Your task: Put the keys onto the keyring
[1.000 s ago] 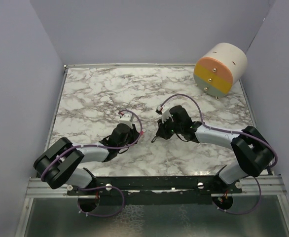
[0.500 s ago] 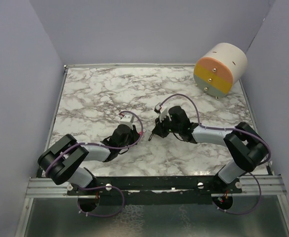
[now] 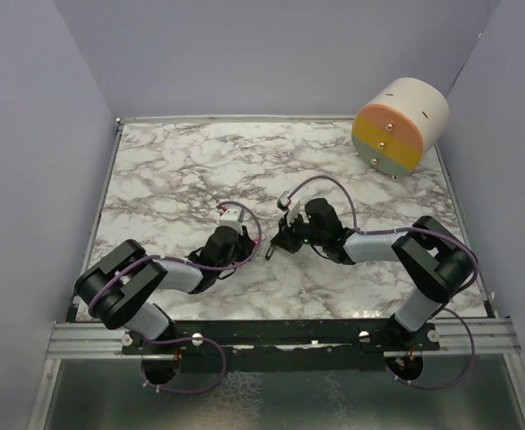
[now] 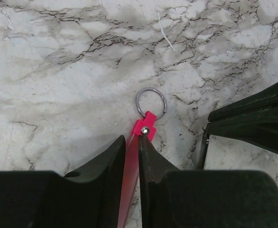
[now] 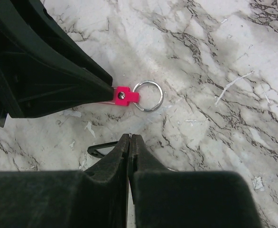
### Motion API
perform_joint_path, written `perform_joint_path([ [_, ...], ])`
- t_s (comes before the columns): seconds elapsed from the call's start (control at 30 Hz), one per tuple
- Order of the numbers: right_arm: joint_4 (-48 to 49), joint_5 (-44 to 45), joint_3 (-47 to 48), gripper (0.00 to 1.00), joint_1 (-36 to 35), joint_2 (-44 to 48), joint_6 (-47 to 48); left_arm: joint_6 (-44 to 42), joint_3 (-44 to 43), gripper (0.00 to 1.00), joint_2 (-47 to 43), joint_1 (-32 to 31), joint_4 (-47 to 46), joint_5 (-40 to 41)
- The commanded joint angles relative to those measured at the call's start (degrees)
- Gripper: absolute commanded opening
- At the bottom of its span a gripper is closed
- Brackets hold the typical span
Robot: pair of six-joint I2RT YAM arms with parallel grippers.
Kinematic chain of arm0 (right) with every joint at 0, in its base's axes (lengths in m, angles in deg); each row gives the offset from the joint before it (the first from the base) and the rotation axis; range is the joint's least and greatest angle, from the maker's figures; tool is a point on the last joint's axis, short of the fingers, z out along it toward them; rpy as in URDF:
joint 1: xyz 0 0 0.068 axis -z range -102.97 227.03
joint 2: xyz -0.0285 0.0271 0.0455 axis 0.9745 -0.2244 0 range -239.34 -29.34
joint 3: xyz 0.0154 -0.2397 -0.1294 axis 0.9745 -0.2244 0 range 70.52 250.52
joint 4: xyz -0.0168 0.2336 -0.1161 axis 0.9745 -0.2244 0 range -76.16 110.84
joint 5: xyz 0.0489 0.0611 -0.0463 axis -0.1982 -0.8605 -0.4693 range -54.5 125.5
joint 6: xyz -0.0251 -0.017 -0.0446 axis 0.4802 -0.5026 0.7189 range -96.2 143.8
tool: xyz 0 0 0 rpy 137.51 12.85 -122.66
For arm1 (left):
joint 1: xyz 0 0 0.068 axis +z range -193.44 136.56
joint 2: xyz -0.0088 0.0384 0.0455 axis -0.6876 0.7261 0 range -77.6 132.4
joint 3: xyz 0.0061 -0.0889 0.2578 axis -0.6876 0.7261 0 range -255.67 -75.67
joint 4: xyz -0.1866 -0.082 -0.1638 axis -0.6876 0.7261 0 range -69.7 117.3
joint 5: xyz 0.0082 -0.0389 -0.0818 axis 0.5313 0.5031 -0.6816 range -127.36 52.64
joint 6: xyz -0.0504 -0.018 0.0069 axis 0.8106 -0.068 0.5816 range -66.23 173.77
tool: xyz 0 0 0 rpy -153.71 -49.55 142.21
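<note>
The left gripper (image 4: 132, 141) is clenched on the pink strip of the keyring (image 4: 146, 127), whose metal ring (image 4: 136, 101) sticks out past the fingertips, near the middle of the marble counter (image 3: 173, 161). Just right of it, the small dark key (image 5: 92, 152) juts from the right gripper (image 5: 129, 138), which is pinched on it, near the ring but apart.

The left arm (image 3: 175, 276) and right arm (image 3: 376, 244) look like the same build tbh: pale grey rounded shells, chunky black joints, thin purple cables (image 3: 323, 177) looping around, and matte black wedge fingers (image 4: 106, 166) tapering to narrow tips.
</note>
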Motion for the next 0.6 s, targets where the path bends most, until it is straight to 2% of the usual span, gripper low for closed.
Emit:
perform_joint_path([
  [0.0, 8.01, -1.49, -2.47, 0.01, -0.67, -0.71, 0.46, -0.31, 1.35, 0.21, 1.54, -0.67, 2.29, 2.63],
  [0.57, 15.43, -2.02, -2.53, 0.01, -0.76, -4.79, -0.65, -0.35, 1.9, 0.2, 3.1, -1.07, 1.98, 3.86],
])
